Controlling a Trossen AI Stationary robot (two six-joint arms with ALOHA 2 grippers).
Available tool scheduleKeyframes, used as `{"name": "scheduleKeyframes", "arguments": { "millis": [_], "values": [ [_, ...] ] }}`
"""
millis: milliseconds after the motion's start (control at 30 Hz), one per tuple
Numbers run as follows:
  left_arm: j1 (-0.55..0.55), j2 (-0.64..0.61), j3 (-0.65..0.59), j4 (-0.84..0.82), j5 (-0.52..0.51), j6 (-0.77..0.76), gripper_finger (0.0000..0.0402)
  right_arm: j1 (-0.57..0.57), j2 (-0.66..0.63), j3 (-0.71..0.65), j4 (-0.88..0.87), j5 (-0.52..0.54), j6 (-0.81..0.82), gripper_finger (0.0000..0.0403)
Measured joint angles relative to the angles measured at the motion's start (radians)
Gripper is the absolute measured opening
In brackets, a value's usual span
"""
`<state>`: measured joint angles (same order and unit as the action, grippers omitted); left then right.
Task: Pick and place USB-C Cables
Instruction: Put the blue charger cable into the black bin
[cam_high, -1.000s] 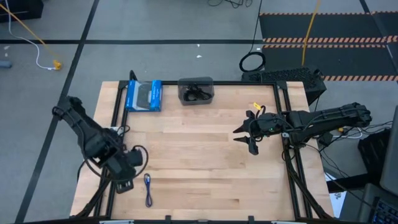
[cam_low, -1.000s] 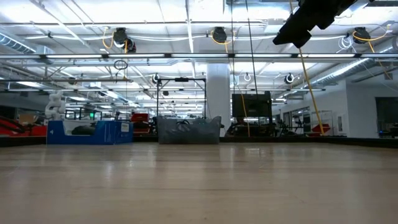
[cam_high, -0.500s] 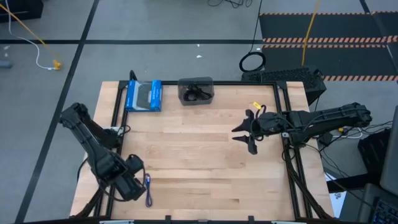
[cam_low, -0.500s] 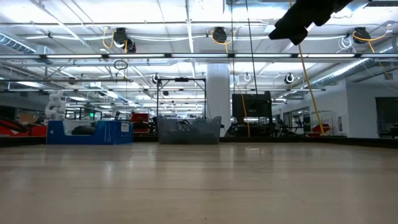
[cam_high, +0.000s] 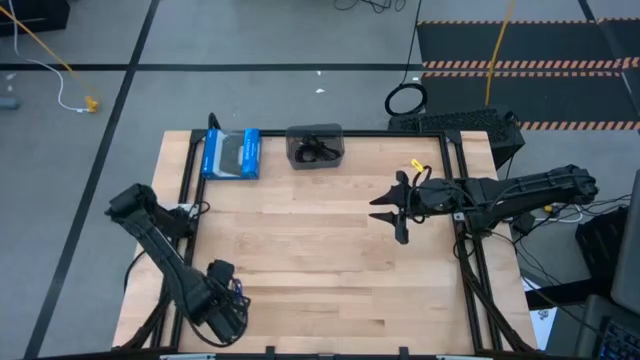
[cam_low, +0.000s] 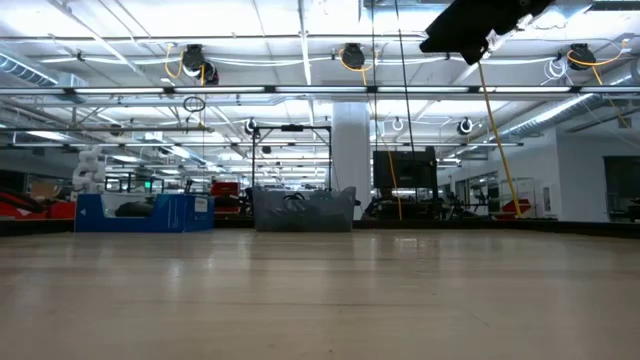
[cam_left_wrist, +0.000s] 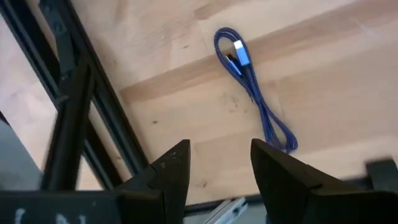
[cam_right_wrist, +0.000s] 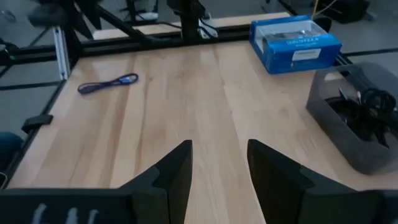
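Left claw (cam_high: 228, 312) at lower left of the high view, fingers apart, hovering over the blue-purple USB-C cable (cam_left_wrist: 252, 78) (flat on the bench (cam_high: 320, 250), near the front-left edge). Right claw (cam_high: 388, 212) right of centre, fingers apart, holding nothing. Farther back, upper middle: grey bin (cam_high: 316, 146) with black cables (cam_right_wrist: 367, 102), blue box (cam_high: 232, 154) beside it.

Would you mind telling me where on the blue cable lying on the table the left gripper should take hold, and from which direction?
Grip the blue cable at its middle, where the doubled strands run side by side, coming straight down from above. It lies flat on the wooden table as a long narrow loop, so the left gripper, open nearby, should probably close across its narrow width.
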<state>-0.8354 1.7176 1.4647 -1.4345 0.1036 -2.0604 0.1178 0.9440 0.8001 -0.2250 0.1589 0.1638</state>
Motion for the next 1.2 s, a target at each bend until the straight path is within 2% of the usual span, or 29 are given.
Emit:
{"name": "scheduleKeyframes", "arguments": {
  "millis": [533, 667, 867, 1200],
  "values": [
    [-0.003, 0.232, 0.000, 0.232, 0.000, -0.217, 0.0172, 0.080, 0.061, 0.000, 0.086, -0.005, -0.061, 0.0146],
    [-0.004, 0.283, 0.000, 0.288, 0.000, -0.223, 0.0172, 0.083, 0.065, 0.000, 0.117, -0.006, -0.097, 0.0146],
    [-0.003, 0.345, 0.000, 0.279, 0.001, -0.224, 0.0172, 0.083, 0.065, 0.000, 0.147, -0.011, -0.145, 0.0146],
    [0.005, 0.369, 0.000, 0.284, 0.005, -0.211, 0.0172, 0.083, 0.065, 0.000, 0.138, -0.036, -0.185, 0.0146]
  ]
}}
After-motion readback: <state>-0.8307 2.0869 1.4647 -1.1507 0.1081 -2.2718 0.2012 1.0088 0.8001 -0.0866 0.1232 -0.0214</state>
